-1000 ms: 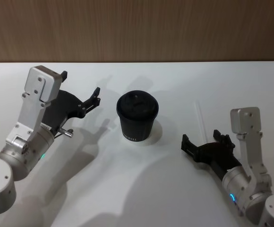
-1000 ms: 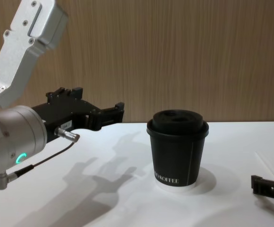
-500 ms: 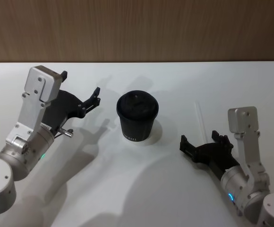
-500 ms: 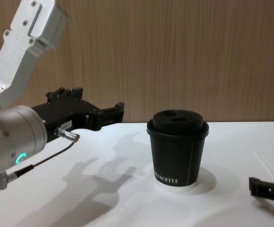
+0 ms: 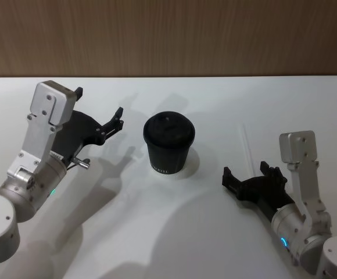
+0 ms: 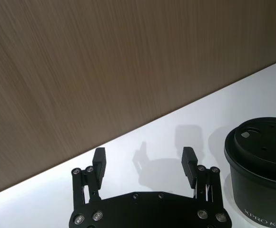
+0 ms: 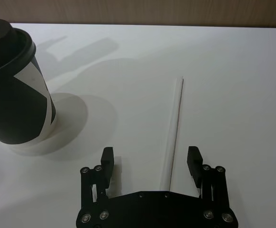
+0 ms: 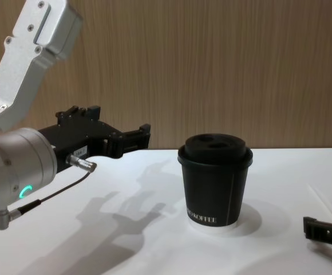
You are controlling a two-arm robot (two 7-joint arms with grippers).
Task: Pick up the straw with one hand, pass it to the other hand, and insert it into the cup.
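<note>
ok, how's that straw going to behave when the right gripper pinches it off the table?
Likely light and fairly stiff: the straw is a thin straight tube lying flat on the table. Round on a smooth top, it may roll if one finger touches first; the open right gripper has it off-centre between its fingers.

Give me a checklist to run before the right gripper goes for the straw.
1. The straw lies flat on the table, apart from the cup: ok.
2. The right gripper is open: ok.
3. The straw's near end sits between its fingers: ok, though off centre.
4. The right gripper is low enough to close: cannot tell.
5. The left gripper is open beside the cup, free for the handover: ok.
6. The cup is upright, lid on: ok.
</note>
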